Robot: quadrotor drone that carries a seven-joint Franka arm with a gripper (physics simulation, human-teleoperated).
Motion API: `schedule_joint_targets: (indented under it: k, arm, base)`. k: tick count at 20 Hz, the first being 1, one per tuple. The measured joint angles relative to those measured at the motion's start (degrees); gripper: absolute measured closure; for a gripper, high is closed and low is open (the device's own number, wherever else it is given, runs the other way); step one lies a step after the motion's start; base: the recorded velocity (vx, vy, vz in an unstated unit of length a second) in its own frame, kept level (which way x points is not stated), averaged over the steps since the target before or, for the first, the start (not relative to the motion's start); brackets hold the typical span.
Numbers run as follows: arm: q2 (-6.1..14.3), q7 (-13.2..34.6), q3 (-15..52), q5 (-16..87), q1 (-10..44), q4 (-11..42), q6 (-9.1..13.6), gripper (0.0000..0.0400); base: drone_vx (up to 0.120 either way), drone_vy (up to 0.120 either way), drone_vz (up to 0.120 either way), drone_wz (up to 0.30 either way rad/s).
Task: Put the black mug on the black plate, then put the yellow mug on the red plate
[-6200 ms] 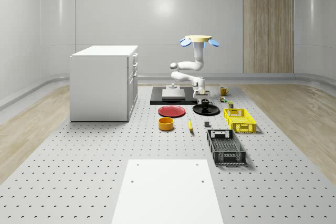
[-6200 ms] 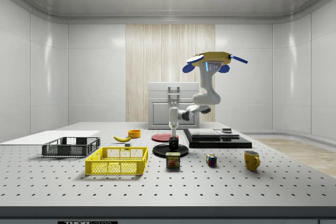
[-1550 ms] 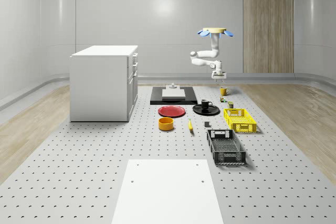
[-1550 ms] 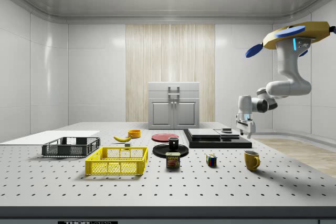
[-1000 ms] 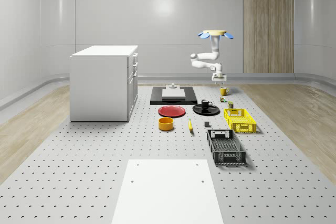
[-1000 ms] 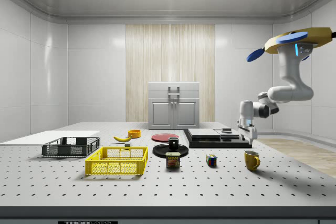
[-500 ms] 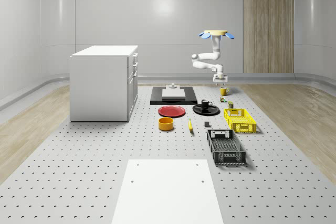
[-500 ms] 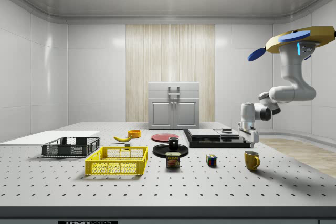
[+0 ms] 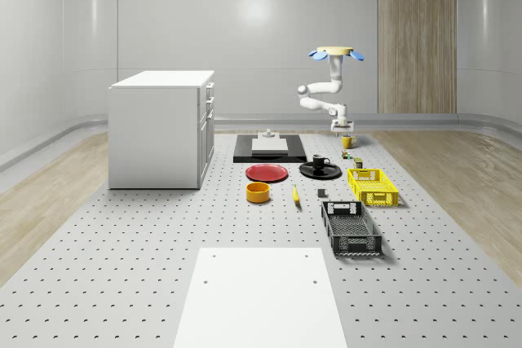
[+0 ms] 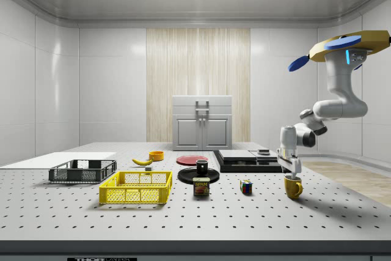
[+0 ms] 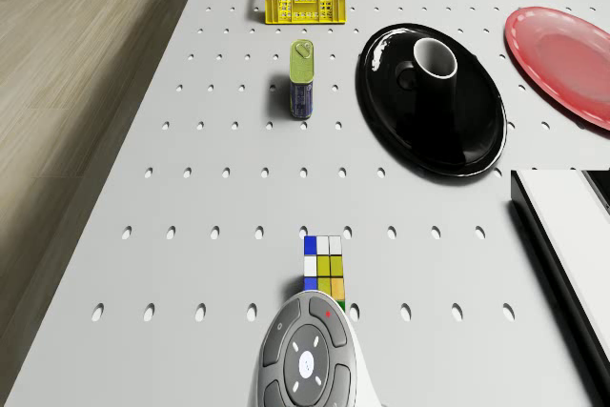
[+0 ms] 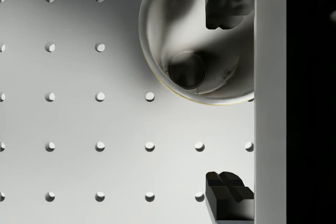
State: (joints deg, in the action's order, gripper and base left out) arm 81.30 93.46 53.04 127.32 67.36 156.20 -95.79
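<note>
- Jaws [image 12: 228,103] are seen spread wide in the wrist view, pinching nothing; one finger [image 12: 227,6] hangs over the mouth of the yellow mug [image 10: 293,186] and the other finger [image 12: 227,195] over bare worktop [image 12: 79,129] outside the rim.
- A miss is judged the nearest risk: the mug sits off to one side between the fingers, so a closing squeeze could push it across the worktop or tip it rather than pinch its wall.
- A descent carried too far could drive the inner finger onto the mug's floor or the outer one into the worktop.
- In the side view the drone [image 10: 342,44] is seen hovering high above the worktop's far edge at that view's right, with the arm [image 10: 335,105] reaching down and back; any sway of the hover would be passed on to the fingertips.
- Farther off, the black mug [image 11: 434,62] is seen already standing on the black plate [image 11: 477,131], so the first half is judged done.
- The red plate [image 11: 567,54] lies just beyond the black one; a low carry could knock the black mug, the colour cube [image 11: 325,269] or the tin can [image 11: 301,78].
</note>
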Motion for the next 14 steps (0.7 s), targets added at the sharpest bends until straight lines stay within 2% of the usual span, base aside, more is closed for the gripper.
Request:
schedule_joint_targets:
  k: [6,14]
  arm:
    - [-0.9,-0.4,-2.1,2.1,0.3,-1.5,-0.8,0.0]
    - [-2.0,-0.9,-2.7,3.0,0.2,-2.4,-0.4,0.0]
  base:
    - [0.0,0.0,0.0,0.0]
    - [0.0,0.0,0.0,0.0]
